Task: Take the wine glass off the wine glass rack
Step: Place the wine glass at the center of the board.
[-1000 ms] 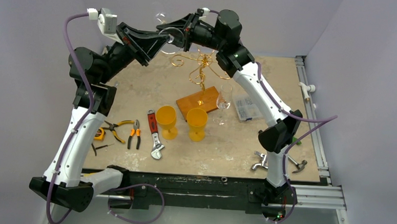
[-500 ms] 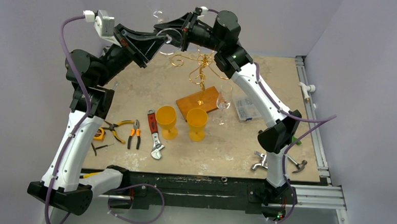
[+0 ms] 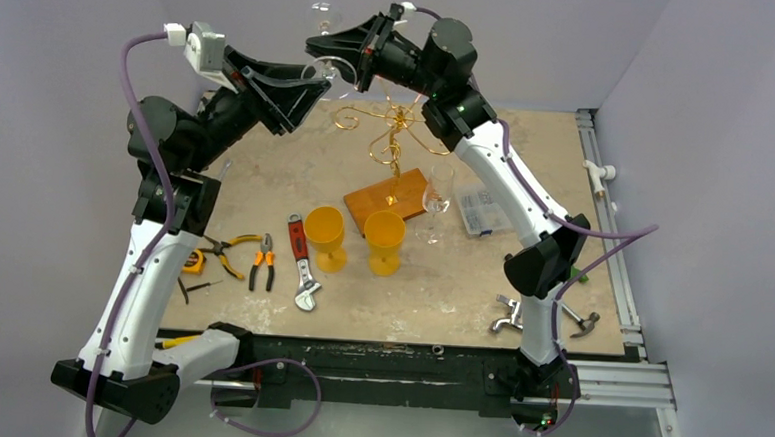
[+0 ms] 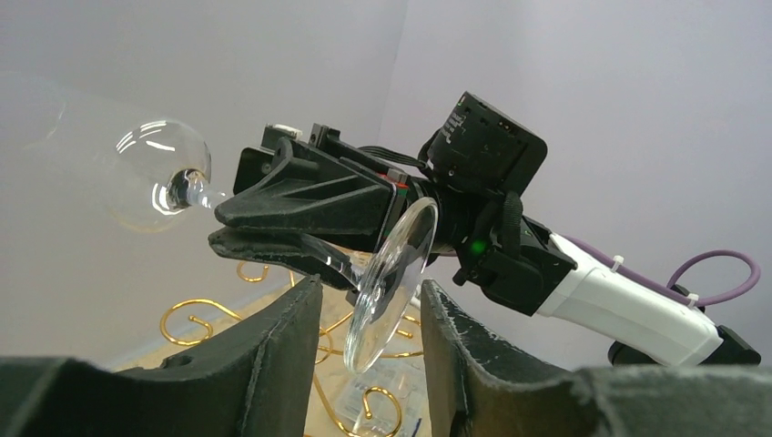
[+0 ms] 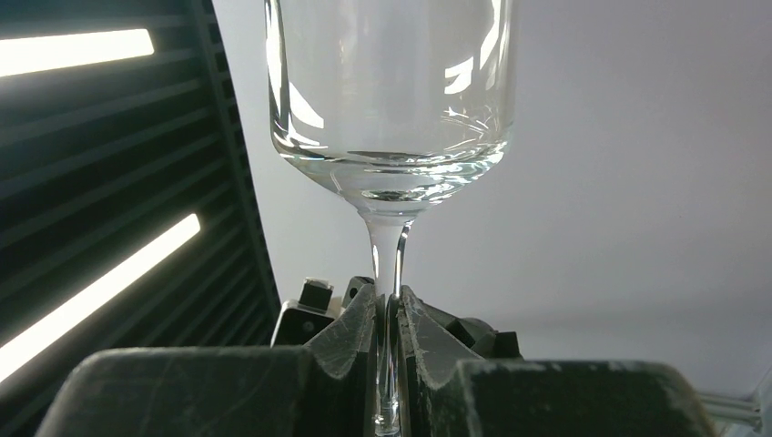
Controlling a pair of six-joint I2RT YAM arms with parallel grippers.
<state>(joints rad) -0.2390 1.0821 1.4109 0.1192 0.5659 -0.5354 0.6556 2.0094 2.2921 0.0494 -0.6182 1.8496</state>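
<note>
wine glass (image 5: 391,91) stem clamped in right jaws, left jaws now apart around foot

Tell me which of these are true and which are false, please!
1. The right gripper pinches the wine glass by its stem. True.
2. The wine glass hangs on the wine glass rack. False: it is held up in the air, off the rack.
3. The left gripper is open. True.
4. The goblets on the table are blue. False: they are yellow.
</note>
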